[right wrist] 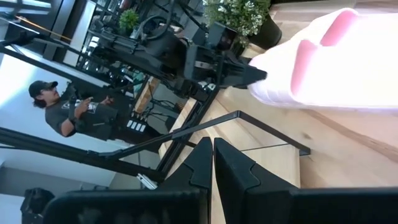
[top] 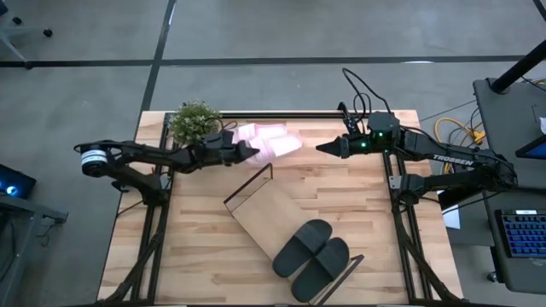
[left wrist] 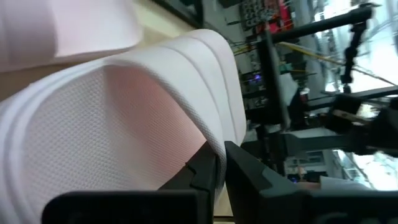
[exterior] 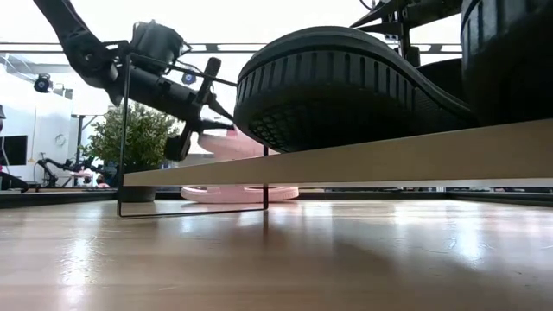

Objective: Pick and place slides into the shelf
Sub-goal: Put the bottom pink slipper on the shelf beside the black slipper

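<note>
My left gripper [top: 249, 152] reaches in from the table's left and is shut on a pale pink slide [top: 277, 145], which the low view shows lifted [exterior: 226, 142]. The second pink slide [exterior: 238, 192] lies flat on the table beneath it. The black pair [top: 311, 254] rests sole-down on the near-right end of the shelf [top: 269, 213], a light-wood board lying slantwise on the table; the black pair shows close up in the low view [exterior: 346, 86]. My right gripper [top: 322, 147] is shut and hovers just right of the pink slides, touching nothing. My left gripper pinches the pink slide between its two fingers [left wrist: 205, 174] at the edge of its left end [right wrist: 260, 76]. The fingers come from the table's left, slanting slightly down. The slide is lifted clear of the table, tilted, above the other pink slide.
A potted plant [top: 194, 119] stands at the far left, right beside my left arm. The shelf's black wire end [top: 249, 182] rises just near of the pink slides. Bare board [top: 256, 209] lies between that wire end and the black pair. A person [right wrist: 62, 112] stands beyond the table.
</note>
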Motion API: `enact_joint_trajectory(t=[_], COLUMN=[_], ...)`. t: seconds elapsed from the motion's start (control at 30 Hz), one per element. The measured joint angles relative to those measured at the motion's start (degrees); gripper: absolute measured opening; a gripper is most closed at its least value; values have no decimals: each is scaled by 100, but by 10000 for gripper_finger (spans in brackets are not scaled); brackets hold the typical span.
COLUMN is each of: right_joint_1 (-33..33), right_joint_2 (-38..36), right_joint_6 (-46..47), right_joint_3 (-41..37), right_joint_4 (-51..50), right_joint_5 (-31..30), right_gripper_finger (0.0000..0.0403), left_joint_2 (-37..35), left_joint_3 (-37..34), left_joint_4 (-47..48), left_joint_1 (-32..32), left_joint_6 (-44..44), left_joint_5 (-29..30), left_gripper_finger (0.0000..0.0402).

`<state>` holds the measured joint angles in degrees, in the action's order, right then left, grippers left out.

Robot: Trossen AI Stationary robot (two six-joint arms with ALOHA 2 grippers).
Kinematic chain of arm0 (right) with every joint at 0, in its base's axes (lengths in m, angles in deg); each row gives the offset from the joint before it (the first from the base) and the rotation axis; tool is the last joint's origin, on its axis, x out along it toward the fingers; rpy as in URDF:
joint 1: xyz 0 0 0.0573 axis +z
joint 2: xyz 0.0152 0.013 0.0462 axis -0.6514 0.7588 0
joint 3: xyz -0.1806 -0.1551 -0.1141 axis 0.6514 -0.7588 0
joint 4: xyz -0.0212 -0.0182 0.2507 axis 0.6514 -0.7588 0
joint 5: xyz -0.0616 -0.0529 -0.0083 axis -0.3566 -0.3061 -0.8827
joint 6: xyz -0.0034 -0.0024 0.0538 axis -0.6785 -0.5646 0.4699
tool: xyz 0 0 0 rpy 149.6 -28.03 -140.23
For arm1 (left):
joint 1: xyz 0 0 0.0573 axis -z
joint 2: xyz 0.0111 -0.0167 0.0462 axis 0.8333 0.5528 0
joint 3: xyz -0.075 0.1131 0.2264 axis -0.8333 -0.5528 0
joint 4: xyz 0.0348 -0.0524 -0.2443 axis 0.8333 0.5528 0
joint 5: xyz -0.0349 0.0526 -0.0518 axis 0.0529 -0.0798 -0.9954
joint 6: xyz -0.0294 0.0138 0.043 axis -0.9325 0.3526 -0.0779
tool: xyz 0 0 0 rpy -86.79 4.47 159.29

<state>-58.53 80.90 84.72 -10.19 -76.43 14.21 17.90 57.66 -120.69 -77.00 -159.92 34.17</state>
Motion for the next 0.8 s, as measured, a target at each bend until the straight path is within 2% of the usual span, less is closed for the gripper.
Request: enact_joint_trajectory(t=[0.27,0.57,0.8], right_joint_1=[0,0,4], right_joint_2=[0,0,0], right_joint_6=[-15,249,400], right_joint_3=[0,0,0], right_joint_4=[0,-49,-330], right_joint_5=[0,3,11], right_gripper_finger=[8,9,9], left_joint_2=[-715,-1623,-1941], left_joint_3=[96,917,1594], left_joint_4=[122,2257,2628], left_joint_1=[-2,-4,-4], left_joint_6=[150,684,782], left_joint_5=[2,6,17], left_gripper_finger=[11,3,2])
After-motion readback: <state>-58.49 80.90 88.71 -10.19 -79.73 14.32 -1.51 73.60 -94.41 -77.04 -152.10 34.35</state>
